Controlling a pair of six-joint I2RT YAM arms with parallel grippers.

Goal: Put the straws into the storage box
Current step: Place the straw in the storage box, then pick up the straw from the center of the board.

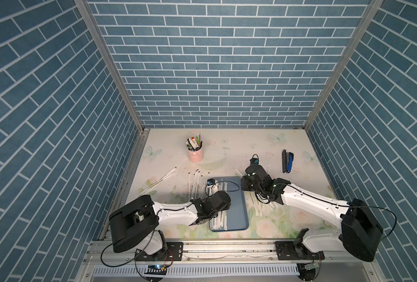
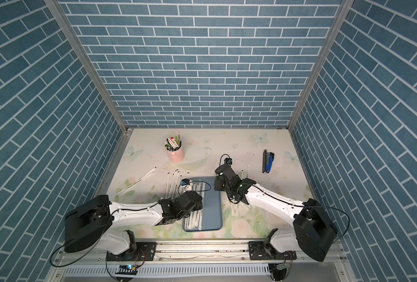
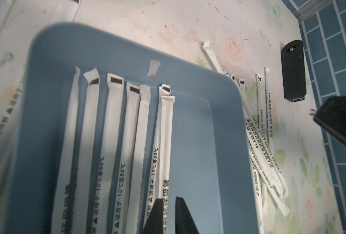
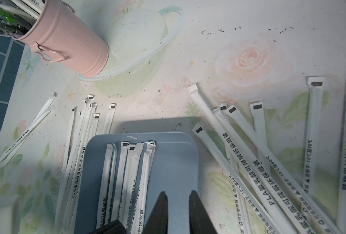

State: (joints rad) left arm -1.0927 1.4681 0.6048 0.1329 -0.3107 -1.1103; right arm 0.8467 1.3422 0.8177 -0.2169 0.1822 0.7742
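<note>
Seven white paper-wrapped straws (image 3: 115, 121) side by side in the left half of the shallow rectangular blue plastic storage box (image 1: 236, 207), lower centre in both top views. More straws loose on the floral tabletop (image 1: 227, 151): a row left of the box, a crossed heap right of it. Low over the boxed ones, left gripper (image 3: 169, 216), jaws a narrow gap apart astride one straw, contact unclear. Over the box's bare half, right gripper (image 4: 178, 212), jaws apart, nothing between.

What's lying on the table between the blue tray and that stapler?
A loose heap of wrapped straws, crossing one another just outside the blue tray. The left wrist view shows it best, with the stapler beyond them.
</note>
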